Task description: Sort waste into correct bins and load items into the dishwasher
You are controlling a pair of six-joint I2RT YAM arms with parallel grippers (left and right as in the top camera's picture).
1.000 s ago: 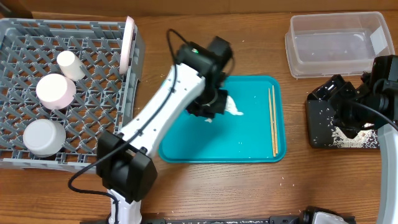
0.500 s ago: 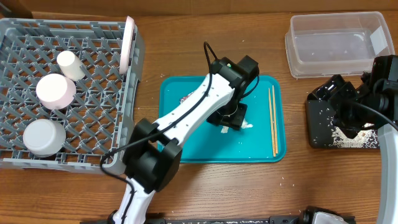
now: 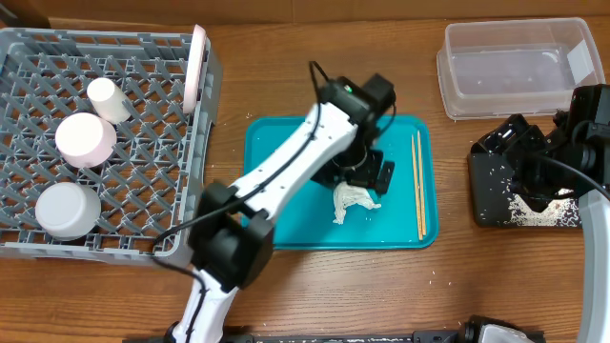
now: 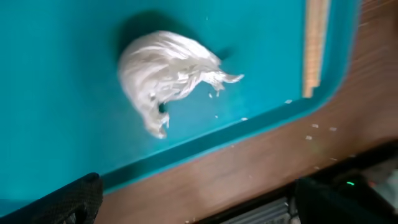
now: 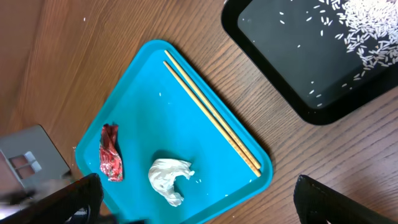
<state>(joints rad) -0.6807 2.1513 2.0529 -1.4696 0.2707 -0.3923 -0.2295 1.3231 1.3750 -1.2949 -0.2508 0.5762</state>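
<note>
No text, brand, number or sign is legible in any view. The one label-like mark is a pale patch [image 3: 579, 59] on the clear tub [image 3: 505, 71], well off to the right of the left gripper [image 3: 365, 181], too small to read.

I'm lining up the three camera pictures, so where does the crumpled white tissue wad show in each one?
Overhead: the crumpled white tissue wad lies near the middle of the flat teal plastic tray.
Left wrist: upper middle, on bare teal.
Right wrist: bottom, left of centre.
Shared landmark: the pair of thin wooden sticks near one edge of the tray, seen in all three views.
</note>
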